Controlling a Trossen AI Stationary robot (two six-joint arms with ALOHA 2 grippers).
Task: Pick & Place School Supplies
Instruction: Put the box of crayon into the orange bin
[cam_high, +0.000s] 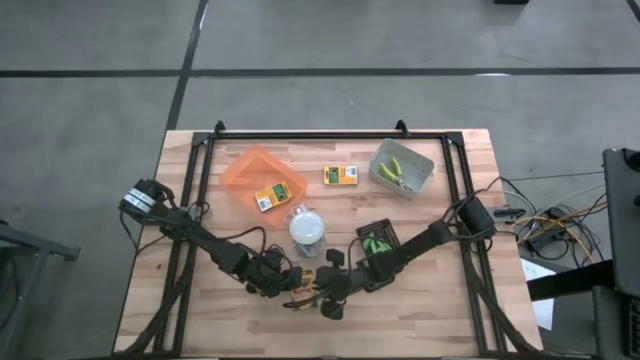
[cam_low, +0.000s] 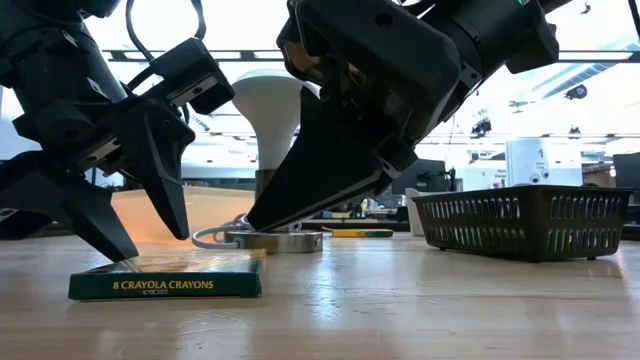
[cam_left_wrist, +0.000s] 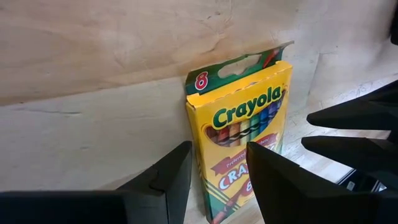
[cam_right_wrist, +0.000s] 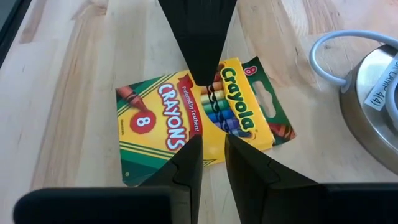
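Low view shows the Crayola crayon box (cam_low: 168, 279) flat near the desk's front edge, both grippers poised over it: left gripper (cam_low: 150, 240) open astride it, right gripper (cam_right_wrist: 212, 155) narrowly parted, empty. Pick-up stage; next, one must close on the box.

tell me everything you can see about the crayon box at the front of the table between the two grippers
The crayon box is a flat yellow-and-green cardboard Crayola pack marked 8, lying face up on the wooden table, with a hang tab at its green end. The left gripper straddles one end with fingers apart; the right gripper hovers at its right edge.
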